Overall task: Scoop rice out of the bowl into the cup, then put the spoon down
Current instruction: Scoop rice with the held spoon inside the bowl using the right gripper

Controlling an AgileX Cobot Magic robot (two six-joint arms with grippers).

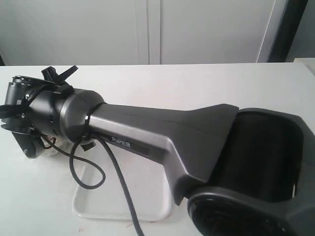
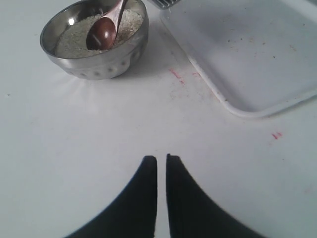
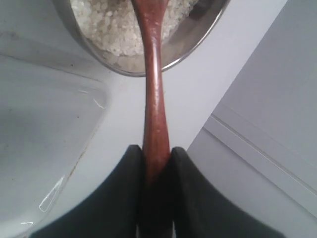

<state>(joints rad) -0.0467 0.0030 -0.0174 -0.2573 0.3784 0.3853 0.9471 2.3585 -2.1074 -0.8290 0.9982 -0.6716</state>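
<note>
Scooping step, by the look of it: the right gripper [image 3: 157,154] pinches the spoon [image 3: 153,99] handle tight, its oval end dipped in the rice [image 2: 74,39] inside the bowl [image 2: 99,69], beside the white tray [image 2: 247,49]. Next comes a level lift toward the cup, which I can't see. The left gripper [image 2: 161,159] hangs nearly closed, empty.

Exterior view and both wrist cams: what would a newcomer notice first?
A big dark arm fills the exterior view, stretched over a white tray. The right claw is shut on a reddish-brown spoon whose tip rests on the rice in a steel bowl. The left claw hangs closed and empty, facing that bowl.
</note>
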